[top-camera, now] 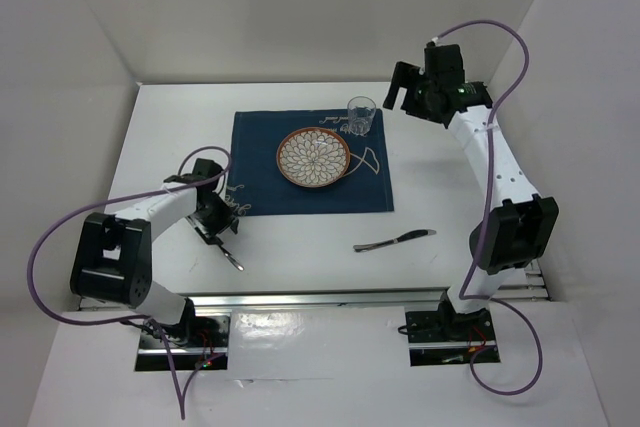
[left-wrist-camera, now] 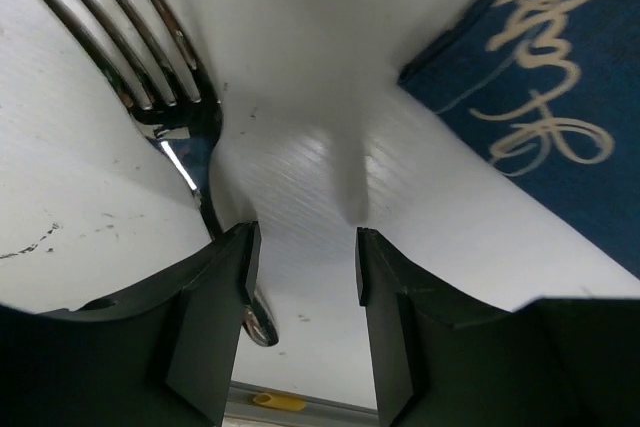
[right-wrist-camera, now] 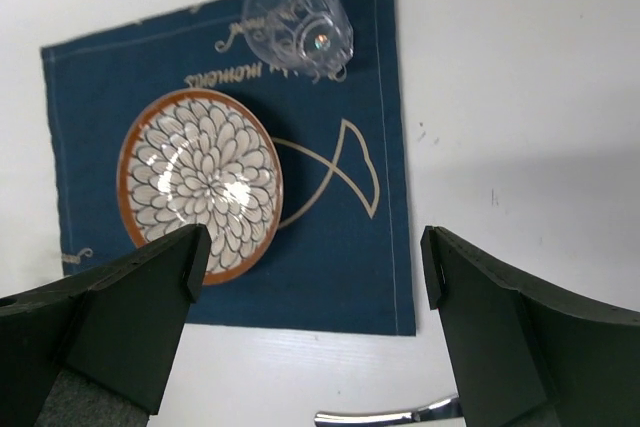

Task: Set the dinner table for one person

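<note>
The white dinner table carries a navy cloth with a flower-patterned plate and a clear glass on it. A fork lies on the table left of the cloth. My left gripper is open low over it. In the left wrist view the gripper straddles bare table, and the fork passes under the left finger. A knife lies right of the cloth's front. My right gripper is open and empty, raised at the back right, also seen in its wrist view.
The right wrist view shows the plate, the glass, the cloth and the knife tip. An aluminium rail runs along the near edge. White walls stand at the back and sides.
</note>
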Controlling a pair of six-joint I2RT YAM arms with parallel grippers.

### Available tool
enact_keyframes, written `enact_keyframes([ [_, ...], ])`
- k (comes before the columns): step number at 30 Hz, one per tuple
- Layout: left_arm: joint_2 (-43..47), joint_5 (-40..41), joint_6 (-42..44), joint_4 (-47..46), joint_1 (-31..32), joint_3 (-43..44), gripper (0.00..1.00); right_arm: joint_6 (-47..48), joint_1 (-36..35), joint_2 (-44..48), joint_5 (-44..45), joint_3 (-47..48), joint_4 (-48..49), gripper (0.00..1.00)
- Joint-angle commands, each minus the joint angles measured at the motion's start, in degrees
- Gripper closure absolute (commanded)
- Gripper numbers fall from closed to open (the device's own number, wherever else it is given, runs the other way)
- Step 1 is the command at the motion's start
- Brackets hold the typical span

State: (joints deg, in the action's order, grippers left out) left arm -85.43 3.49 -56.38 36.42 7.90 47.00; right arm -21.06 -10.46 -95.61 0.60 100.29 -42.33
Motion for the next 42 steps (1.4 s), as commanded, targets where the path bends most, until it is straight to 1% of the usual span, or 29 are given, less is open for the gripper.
enact_keyframes([
  [1, -1.0, 1.3, -0.8, -2.2, -0.3, -2.5, 0.4, 1.1, 0.2, 2.3, 0.5, -2.0, 0.2, 0.0],
  [4, 0.7, 0.6, 2.4, -3.6, -0.3, -2.5, 0.4, 1.1, 0.2, 4.3, 0.5, -3.5, 0.2, 0.0],
  [6, 2.0, 0.6, 3.0, -3.6, -0.3, -1.8, 0.4, 1.1, 0.2, 4.9, 0.5, -4.3, 0.2, 0.0],
  [10, 8.3, 1.7, 5.1, -1.2, -0.3, 0.1, 0.39, 1.1, 0.2, 6.0, 0.5, -6.3, -0.4, 0.0],
  [12, 10.4, 2.3, 5.1, 1.2, -0.3, 0.1, 0.39, 1.1, -0.4, 6.5, 0.5, -7.0, -0.4, 0.0],
  [15, 13.2, 3.9, 2.6, 3.8, -0.3, -0.7, 0.39, 1.1, -1.0, 7.1, 0.5, -8.4, -0.9, 0.0],
  [16, 13.2, 3.9, 1.8, 4.6, -0.3, -2.1, 0.36, 1.1, -1.1, 7.6, 0.5, -8.4, -0.9, 0.0],
  [19, 13.2, 3.9, 1.2, 4.6, -0.3, -4.5, 0.33, 1.1, -1.7, 7.6, 0.5, -9.6, -0.9, 0.0],
  [24, 9.9, 2.4, -0.7, 0.6, -1.0, -8.3, 0.29, 1.1, -2.2, 7.6, 0.5, -9.6, -0.9, 0.0],
  [28, 7.0, 2.4, -1.2, -1.4, -1.0, -9.1, 0.29, 1.1, -2.2, 7.6, 0.5, -9.6, -0.9, 0.0],
  [30, 4.8, 2.4, -1.2, -2.9, -1.5, -9.6, 0.31, 1.1, -2.2, 8.2, 0.5, -10.1, -0.9, 0.0],
  [31, 3.9, 2.4, -1.2, -3.5, -1.5, -9.6, 0.35, 1.1, -2.2, 8.2, 0.5, -10.7, -0.9, 0.0],
  [34, 1.0, 3.0, -1.2, -4.2, -1.5, -9.1, 0.43, 1.1, -2.7, 8.2, 0.5, -11.4, -0.9, 0.0],
  [35, 0.4, 3.0, -1.2, -4.2, -1.5, -8.4, 0.53, 1.1, -2.7, 8.2, 0.5, -11.4, -0.9, 0.0],
  [37, -0.2, 3.5, -1.7, -4.2, -1.5, -7.8, 0.64, 1.6, -2.7, 8.2, 1.1, -12.0, -0.9, 0.0],
  [38, -0.2, 4.3, -2.6, -3.5, -1.5, -7.8, 0.78, 1.6, -2.7, 8.2, 1.1, -12.0, -0.9, 0.0],
  [39, -0.2, 4.9, -3.2, -2.2, -1.5, -7.8, 0.86, 1.6, -2.7, 8.2, 1.6, -12.0, -1.4, 0.0],
  [41, 3.0, 6.6, -4.0, -0.3, -1.5, -7.2, 0.99, 2.2, -2.7, 8.7, 1.6, -12.0, -1.4, 0.0],
  [42, 4.5, 8.8, -4.5, 1.2, -1.5, -6.0, 1.0, 2.2, -2.7, 8.7, 1.6, -12.0, -2.1, 0.0],
])
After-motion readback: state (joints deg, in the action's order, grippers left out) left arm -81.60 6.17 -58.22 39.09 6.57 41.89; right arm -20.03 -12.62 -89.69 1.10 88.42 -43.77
